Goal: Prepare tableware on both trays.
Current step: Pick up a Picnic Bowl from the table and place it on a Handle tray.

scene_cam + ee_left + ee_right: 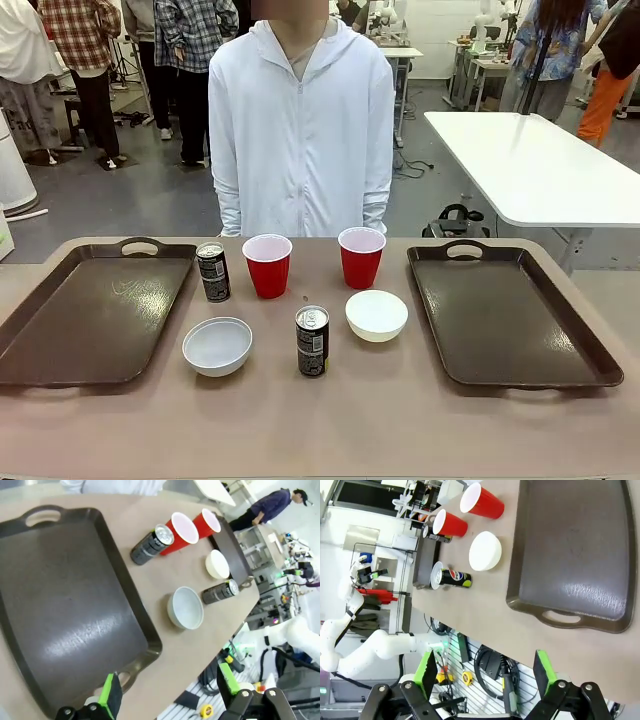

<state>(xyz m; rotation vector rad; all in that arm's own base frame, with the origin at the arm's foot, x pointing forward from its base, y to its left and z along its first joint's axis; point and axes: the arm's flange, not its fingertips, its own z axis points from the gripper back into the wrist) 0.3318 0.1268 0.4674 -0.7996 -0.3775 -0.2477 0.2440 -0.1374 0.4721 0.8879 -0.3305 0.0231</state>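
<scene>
Two dark brown trays lie bare, one at the left [95, 310] and one at the right [510, 310]. Between them stand two red cups [268, 265] [361, 257], two black cans [212, 271] [312, 341] and two white bowls [217, 346] [377, 315]. My left gripper [170, 687] hangs open above the table's near edge by the left tray [65, 605], holding nothing. My right gripper [485, 675] is open too, high over the table's near edge beside the right tray [570, 550]. Both sit well off the tableware.
A person in a white hooded jacket [300, 120] stands at the far side, hands out of sight. A white table [540, 165] stands behind at the right. Bare tabletop [330, 420] runs along the near edge.
</scene>
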